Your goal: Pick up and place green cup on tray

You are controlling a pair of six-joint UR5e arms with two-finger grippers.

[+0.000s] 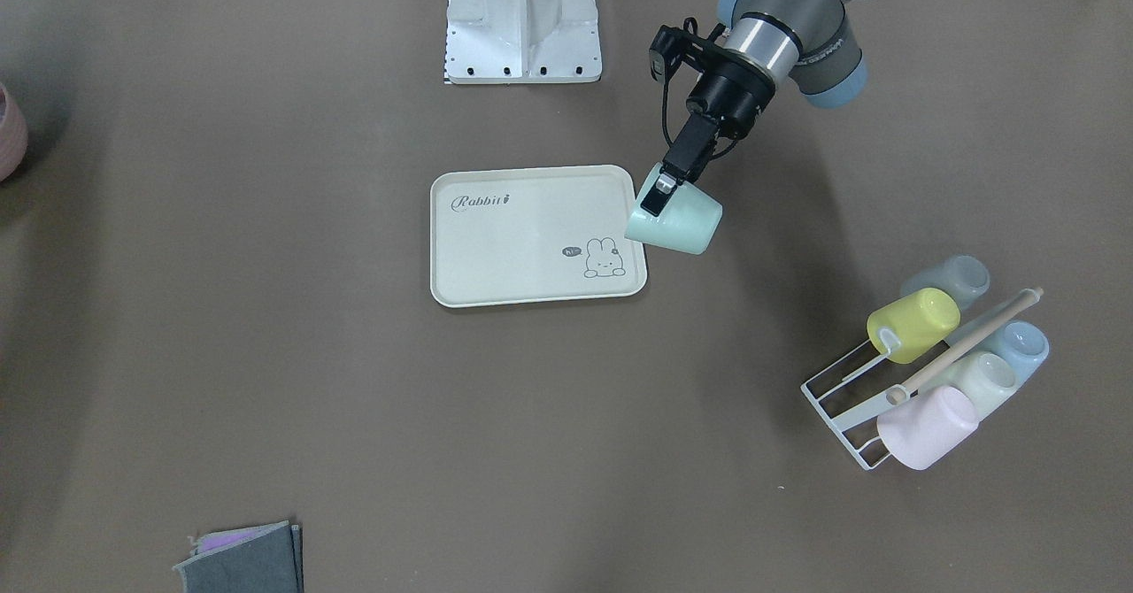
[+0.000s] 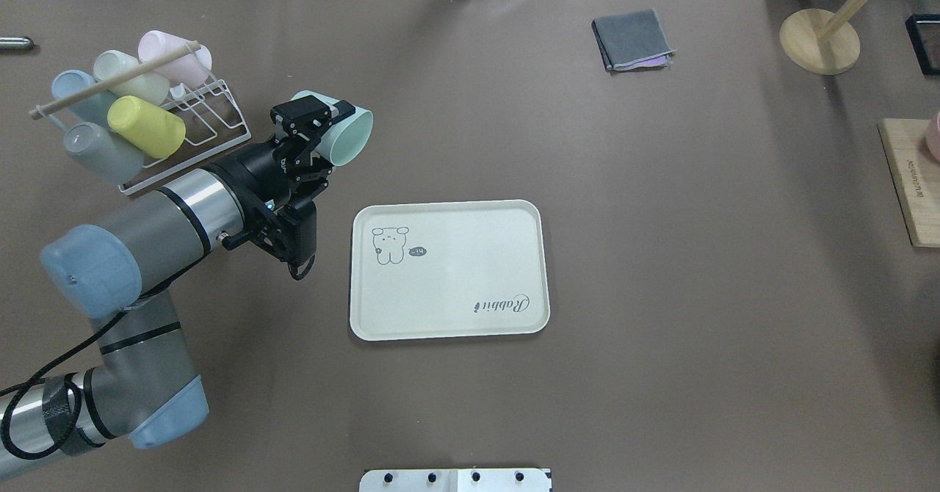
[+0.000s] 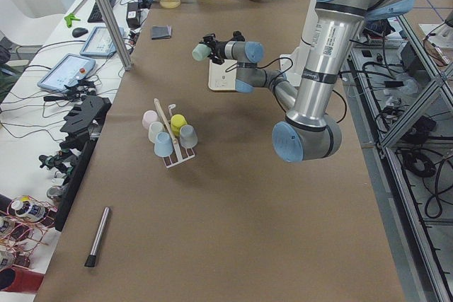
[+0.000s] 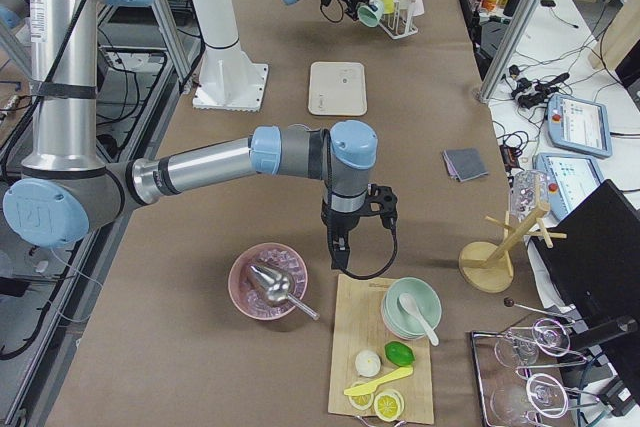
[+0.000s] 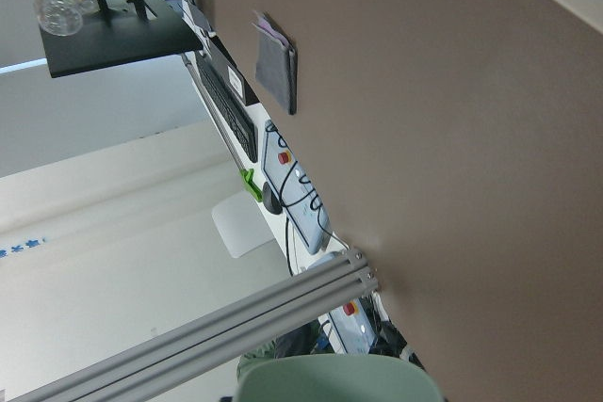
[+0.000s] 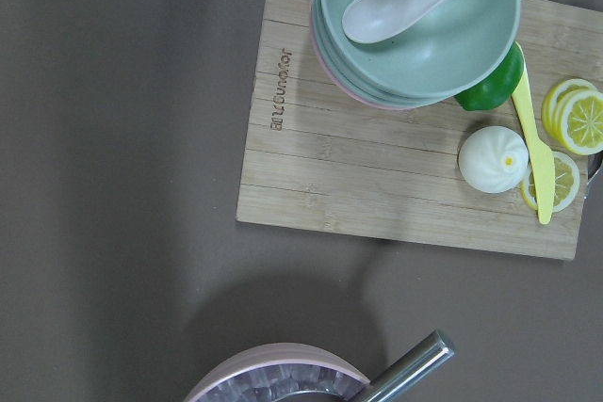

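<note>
Clamping one tilted green cup (image 1: 686, 221), the left gripper (image 1: 659, 196) hangs mid-frame at one tray's (image 1: 513, 248) bunny end. Whether the right gripper (image 4: 338, 263) is open cannot be told.

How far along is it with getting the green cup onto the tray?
Pickup looks done: the left gripper is shut on the green cup, tipped sideways, off the table. In hand: carrying it, beside the tray. Left: the tray holds nothing, so setting down and releasing remain.

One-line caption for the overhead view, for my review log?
Left pincer holds the green cup tipped sideways, between the cup rack and the tray.
</note>
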